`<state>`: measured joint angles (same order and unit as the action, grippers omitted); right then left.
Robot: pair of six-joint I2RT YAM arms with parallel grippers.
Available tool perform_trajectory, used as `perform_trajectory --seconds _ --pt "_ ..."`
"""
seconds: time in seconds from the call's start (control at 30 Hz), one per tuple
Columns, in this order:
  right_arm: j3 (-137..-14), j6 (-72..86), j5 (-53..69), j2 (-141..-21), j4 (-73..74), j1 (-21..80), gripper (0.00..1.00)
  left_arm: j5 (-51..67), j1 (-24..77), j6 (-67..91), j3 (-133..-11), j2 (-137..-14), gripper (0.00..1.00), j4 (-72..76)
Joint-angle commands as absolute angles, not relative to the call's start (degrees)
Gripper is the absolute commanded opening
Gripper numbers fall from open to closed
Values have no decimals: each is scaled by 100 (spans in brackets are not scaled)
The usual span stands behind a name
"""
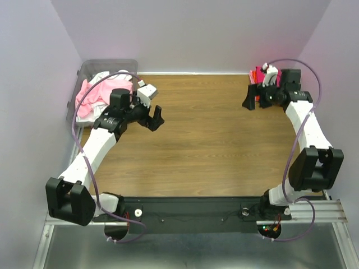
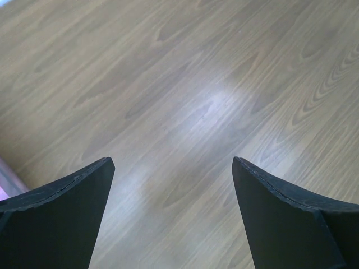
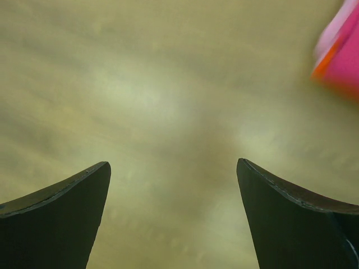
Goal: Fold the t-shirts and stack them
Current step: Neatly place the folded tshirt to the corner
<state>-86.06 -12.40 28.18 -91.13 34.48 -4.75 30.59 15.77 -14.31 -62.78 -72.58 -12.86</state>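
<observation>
Pale pink and white t-shirts [image 1: 92, 92] lie crumpled in the clear plastic bin [image 1: 90, 68] at the table's far left corner. A small stack of folded shirts, magenta on top [image 1: 258, 73], sits at the far right corner behind the right wrist; it shows as a blurred magenta and orange patch in the right wrist view [image 3: 342, 50]. My left gripper [image 1: 155, 119] is open and empty over bare wood just right of the bin; the left wrist view [image 2: 173, 163] shows only table between its fingers. My right gripper [image 1: 251, 101] is open and empty, just in front of the stack [image 3: 173, 163].
The wooden table [image 1: 213, 145] spreads between the two arms. Lilac walls close it in on the left, back and right. A metal rail with the arm bases runs along the near edge.
</observation>
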Motion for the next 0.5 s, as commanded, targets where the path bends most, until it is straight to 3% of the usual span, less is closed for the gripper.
perform_trajectory --seconds 0.0,0.17,0.47 --pt "-7491 -1019 3260 -8158 3735 -457 100 2796 1512 -1459 -5680 -6742 99 -1529" --pt "-6112 -1063 3331 -7445 3718 -431 100 2391 1512 -1626 -5178 -6180 99 -1538" --pt "-5212 -1020 3287 -6610 3683 -422 100 1645 1494 -1416 -4755 -5810 99 -1424"
